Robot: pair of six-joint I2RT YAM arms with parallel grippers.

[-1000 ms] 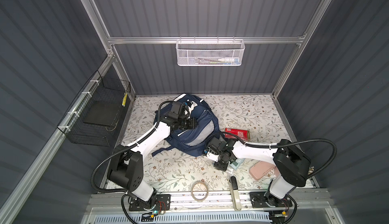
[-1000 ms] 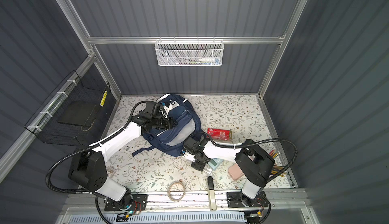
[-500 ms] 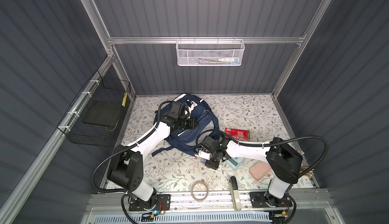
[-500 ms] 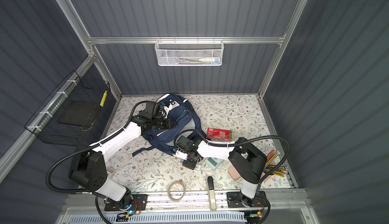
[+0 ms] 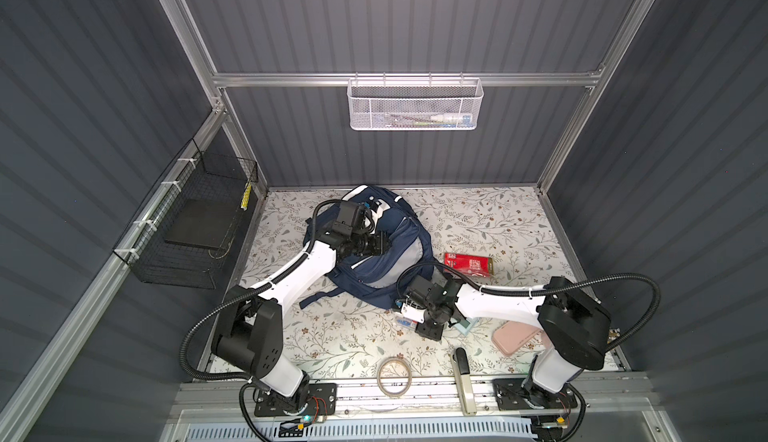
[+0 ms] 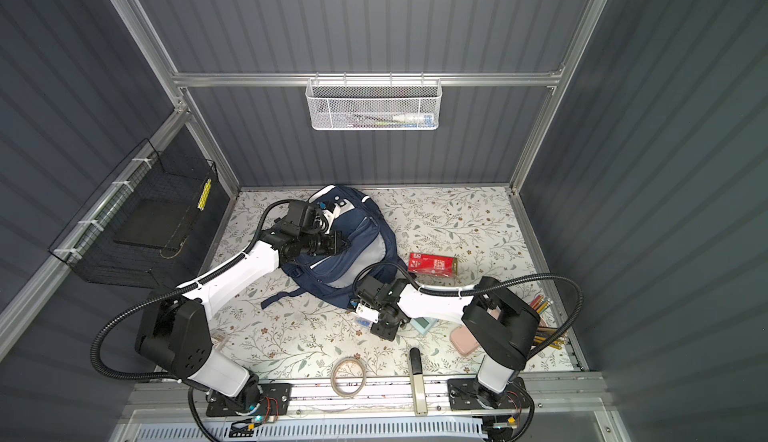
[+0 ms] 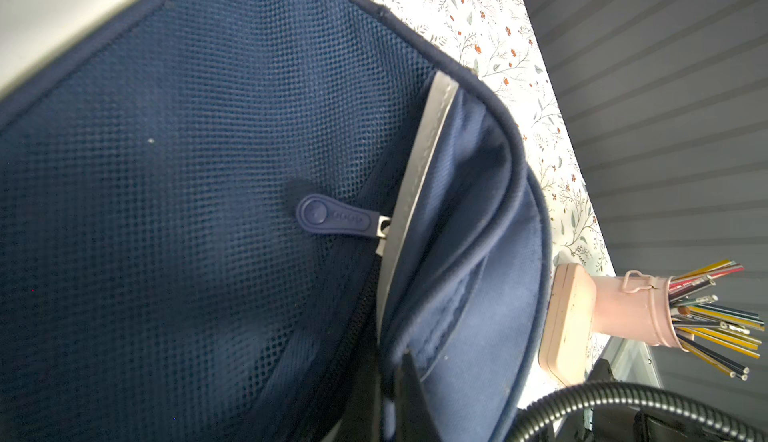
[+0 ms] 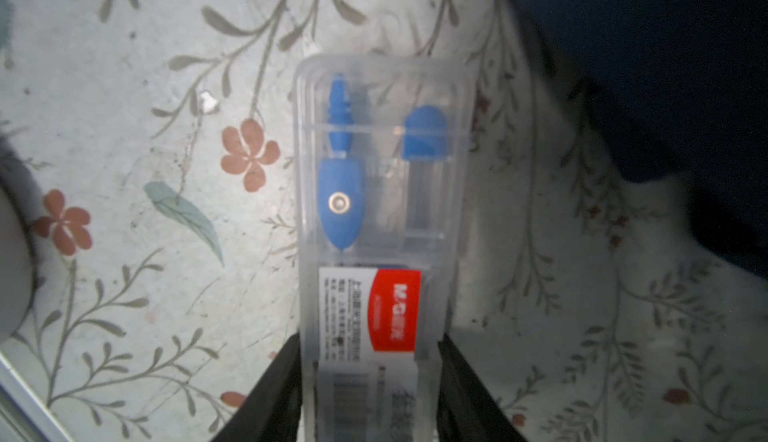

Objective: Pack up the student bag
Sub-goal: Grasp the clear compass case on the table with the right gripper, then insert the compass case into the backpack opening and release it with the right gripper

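L fingers (image 7: 409, 386) pressed together on flap edge of the student bag (image 5: 376, 259), I reckon. The bag is slumped at 11 o'clock of worktop (image 5: 498, 228) centre. R fingers (image 8: 459, 377) closing on clear compass case (image 8: 380, 170) at bag's 5 o'clock. Fabric's soft, floppy, prob light: I'd grab hem, not mesh.

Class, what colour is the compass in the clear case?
The compass is blue, best seen in the right wrist view.
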